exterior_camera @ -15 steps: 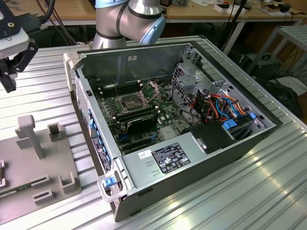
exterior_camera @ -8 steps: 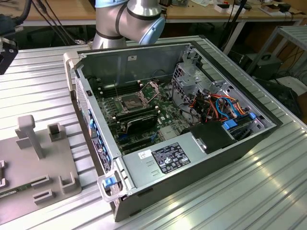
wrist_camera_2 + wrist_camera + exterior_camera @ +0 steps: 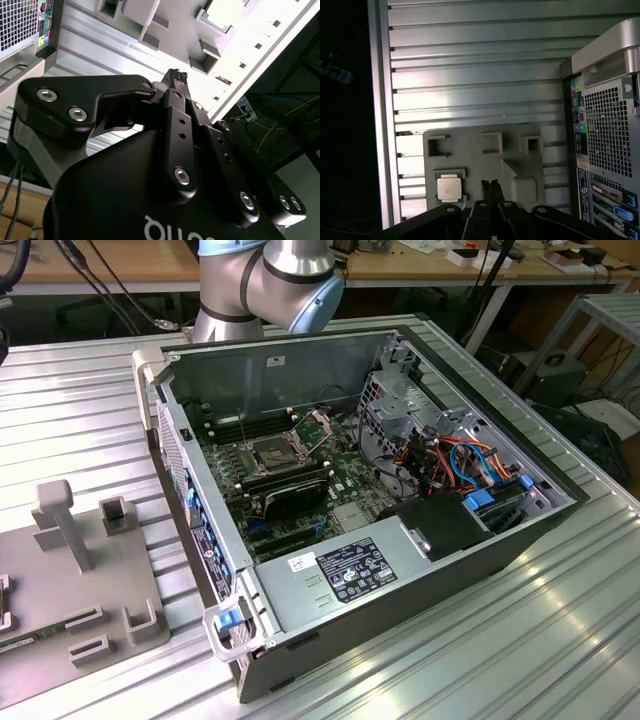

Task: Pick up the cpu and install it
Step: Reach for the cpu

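The cpu (image 3: pixel 449 189), a small square chip with a dull silver top, lies flat in a recessed holder on the grey fixture plate (image 3: pixel 485 160). In the first wrist view my gripper (image 3: pixel 490 185) hovers above that plate, a short way to one side of the cpu, with its two black fingers pressed together and nothing between them. The second wrist view shows the same gripper (image 3: pixel 177 75) shut, tips toward the plate (image 3: pixel 150 20). In the exterior view the dark square socket (image 3: pixel 275 452) sits on the motherboard inside the open computer case (image 3: pixel 400 570), its metal frame (image 3: pixel 318 428) hinged up.
The case lies on its side on a ribbed aluminium table (image 3: pixel 80 410). The fixture plate (image 3: pixel 90 580) with upright posts lies at the exterior view's left of the case. Cables and drive bays (image 3: pixel 470 470) fill the case's right end. The table edge (image 3: pixel 382 125) runs near the plate.
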`<state>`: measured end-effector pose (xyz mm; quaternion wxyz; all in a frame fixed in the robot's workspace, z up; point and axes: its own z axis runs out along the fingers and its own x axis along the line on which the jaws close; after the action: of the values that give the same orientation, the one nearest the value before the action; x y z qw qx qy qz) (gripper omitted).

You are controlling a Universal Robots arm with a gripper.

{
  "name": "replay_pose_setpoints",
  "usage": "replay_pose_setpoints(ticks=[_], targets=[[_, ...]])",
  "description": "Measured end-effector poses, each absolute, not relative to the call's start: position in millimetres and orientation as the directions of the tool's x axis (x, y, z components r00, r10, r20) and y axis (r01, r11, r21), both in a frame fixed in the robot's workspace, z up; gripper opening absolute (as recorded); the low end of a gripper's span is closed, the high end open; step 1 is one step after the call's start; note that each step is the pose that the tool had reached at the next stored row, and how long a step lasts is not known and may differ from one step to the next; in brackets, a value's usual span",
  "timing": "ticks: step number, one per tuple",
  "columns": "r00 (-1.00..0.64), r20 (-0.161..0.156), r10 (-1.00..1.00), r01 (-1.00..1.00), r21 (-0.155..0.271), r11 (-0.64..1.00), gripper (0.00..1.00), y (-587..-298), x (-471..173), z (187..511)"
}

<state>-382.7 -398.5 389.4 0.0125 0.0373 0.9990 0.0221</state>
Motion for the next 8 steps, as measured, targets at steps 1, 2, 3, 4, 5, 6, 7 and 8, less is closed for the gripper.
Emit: replay_pose_setpoints(ticks=[1, 2, 3, 4, 5, 6, 7, 8], targets=[[-0.997, -0.023, 0.075, 0.074, 0.045, 0.996, 0.11, -398.5, -382.8, 389.4], [-0.997, -0.023, 0.075, 0.074, 0.045, 0.996, 0.11, -398.5, -382.8, 389.4], [-0.997, -0.023, 0.075, 0.074, 0.045, 0.996, 0.11, -398.7, -383.0, 389.4], [-0.997, -0.023, 0.075, 0.074, 0.045, 0.996, 0.11, -399.4, -383.0, 389.4], [-0.997, -0.023, 0.075, 0.074, 0.045, 0.996, 0.11, -400.1, -383.1, 389.4], [-0.997, -0.023, 0.075, 0.074, 0.045, 0.996, 0.11, -401.6, -383.5, 389.4], [-0.997, -0.023, 0.075, 0.074, 0.045, 0.996, 0.11, -404.4, -384.1, 389.4], [-0.997, -0.023, 0.075, 0.074, 0.045, 0.996, 0.11, -406.7, -384.6, 389.4]])
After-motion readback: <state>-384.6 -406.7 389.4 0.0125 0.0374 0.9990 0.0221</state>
